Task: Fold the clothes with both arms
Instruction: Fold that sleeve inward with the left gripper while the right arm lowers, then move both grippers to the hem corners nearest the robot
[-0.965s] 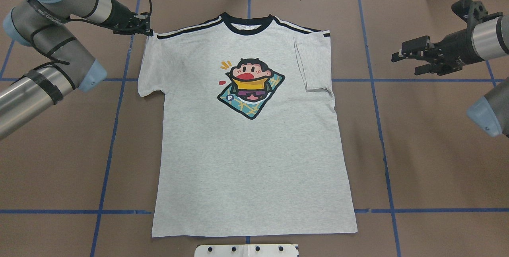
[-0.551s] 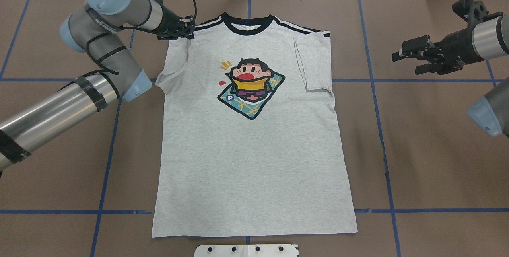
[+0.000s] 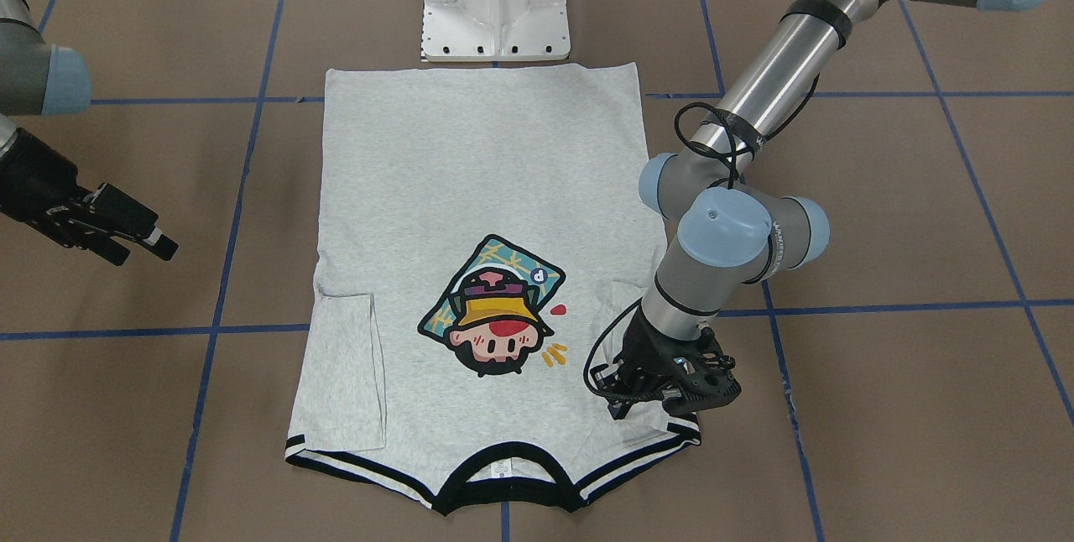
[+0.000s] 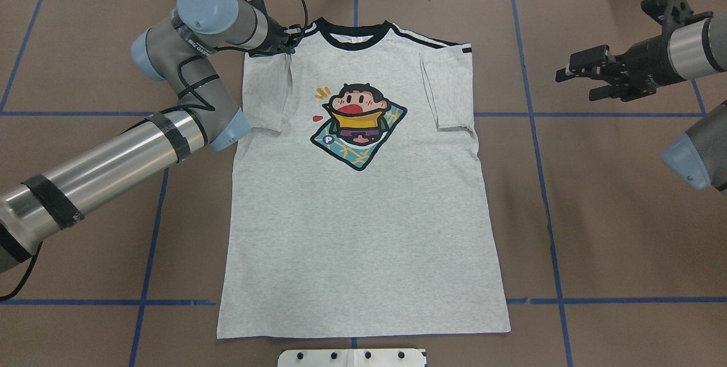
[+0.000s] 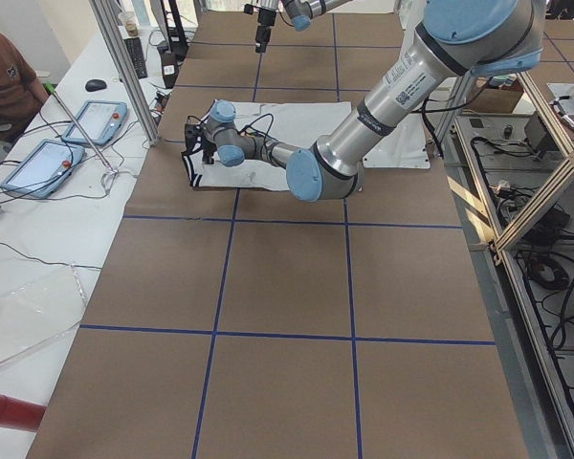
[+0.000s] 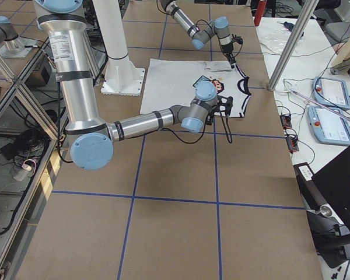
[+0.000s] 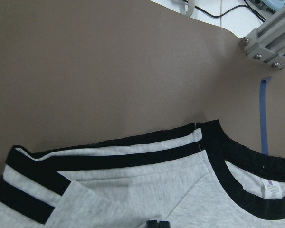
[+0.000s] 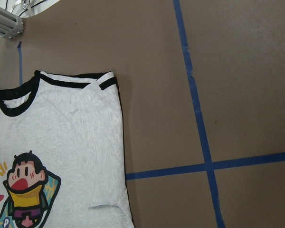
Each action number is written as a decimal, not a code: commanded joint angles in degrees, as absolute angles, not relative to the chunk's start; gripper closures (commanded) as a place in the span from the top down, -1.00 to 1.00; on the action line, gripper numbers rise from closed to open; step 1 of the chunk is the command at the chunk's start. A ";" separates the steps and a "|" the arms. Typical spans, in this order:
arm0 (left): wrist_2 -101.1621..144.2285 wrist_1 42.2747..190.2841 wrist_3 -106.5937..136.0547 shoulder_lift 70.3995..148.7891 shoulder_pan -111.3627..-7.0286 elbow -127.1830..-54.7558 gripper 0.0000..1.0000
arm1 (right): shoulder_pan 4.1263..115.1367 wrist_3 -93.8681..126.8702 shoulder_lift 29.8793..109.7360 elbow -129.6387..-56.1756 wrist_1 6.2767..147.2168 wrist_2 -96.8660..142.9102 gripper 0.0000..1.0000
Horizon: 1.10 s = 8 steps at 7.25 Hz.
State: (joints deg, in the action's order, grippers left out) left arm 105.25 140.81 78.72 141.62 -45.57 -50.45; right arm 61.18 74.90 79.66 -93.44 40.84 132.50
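Shirt (image 4: 363, 213) flat on the brown surface (image 4: 596, 213), print up, both sleeves (image 4: 267, 91) folded inward. Left end effector (image 4: 285, 44) low over the striped shoulder; cannot tell whether clamped on cloth or let go. Right end effector (image 4: 575, 78) well apart to the side, fingers spread, empty. Probably light, limp, quick to wrinkle or drag; best pinched at hem corners, both sides lifted evenly.

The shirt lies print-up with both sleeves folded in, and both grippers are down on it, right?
Not quite. Only the left gripper is on the T-shirt, at its shoulder; the right gripper hangs beside it, off the cloth, as the overhead view shows. The rest is right.
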 commanded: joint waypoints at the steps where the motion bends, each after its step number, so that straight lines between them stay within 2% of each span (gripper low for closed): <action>1: 105.12 140.89 78.49 141.42 -45.26 -51.58 0.05 | 60.74 75.93 76.14 -92.82 44.61 130.10 1.00; 2: 105.38 140.54 78.49 138.98 -45.26 -57.07 0.09 | 60.30 76.98 72.37 -93.51 51.52 128.60 1.00; 4: 106.77 140.01 78.66 131.69 -44.65 -69.81 0.13 | 54.27 84.24 72.24 -95.34 53.52 121.43 1.00; 6: 111.09 139.83 79.01 122.92 -43.95 -81.50 0.16 | 43.04 89.10 78.53 -107.50 65.85 114.04 1.00; 8: 113.01 139.92 79.01 117.70 -43.86 -87.52 0.23 | 31.62 110.26 83.56 -118.42 68.46 107.35 0.98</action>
State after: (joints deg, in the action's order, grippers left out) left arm 111.41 139.90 79.00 120.91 -43.92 -83.59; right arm 39.41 97.14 80.34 -111.24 66.35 111.87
